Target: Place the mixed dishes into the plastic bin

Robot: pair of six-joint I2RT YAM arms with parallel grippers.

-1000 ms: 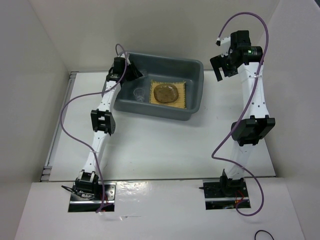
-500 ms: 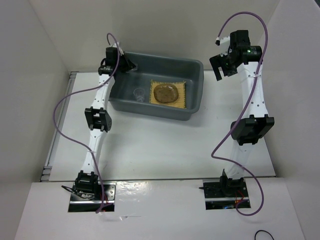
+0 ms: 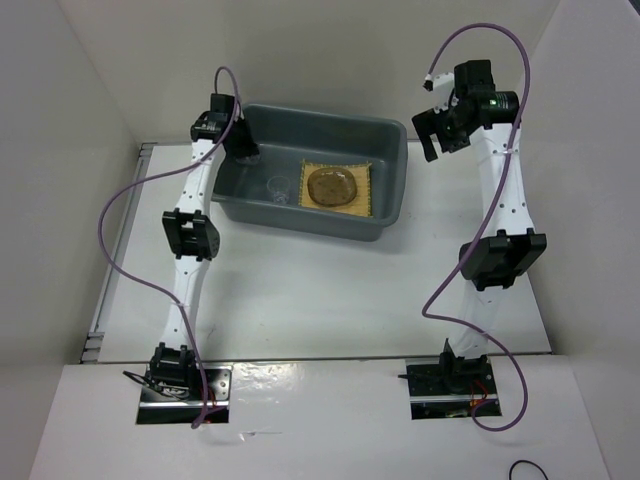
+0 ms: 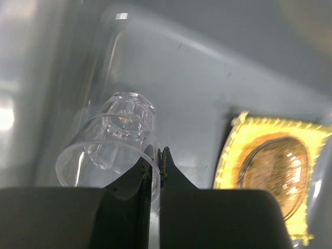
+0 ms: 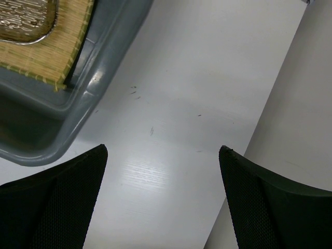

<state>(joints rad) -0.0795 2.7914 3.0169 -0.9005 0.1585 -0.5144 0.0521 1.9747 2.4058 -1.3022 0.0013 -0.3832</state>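
Top view, with both wrist views, read from my bases outward. The white counter [image 3: 330,300] in front of my two bases carries nothing but my own arms above it. Beyond that bare stretch stands the plastic bin [image 3: 300,227], a dark grey tub set at a slight angle, its near wall facing me.

Inside the bin, on the left of its floor, is the small clear cup [image 3: 279,189], apart from the other pieces. To its right the tan-yellow woven mat [image 3: 362,200] lies flat on the floor of the bin, with the brown-tinted, see-through plate [image 3: 331,186] resting on its middle (darker than the mat). I cannot make out a separate bowl among these pieces.

At the far left corner of the bin hang my left fingers [image 4: 156,167], closed on the thin rim of another clear cup. In the left wrist view the cup hangs from them, seen obliquely through its open mouth.

Off the far right corner of the bin, above bare counter, hang my right fingers [image 3: 440,140], spread wide and holding nothing. The right wrist view shows only counter between them, with the bin's corner and an edge of the mat at the upper left.
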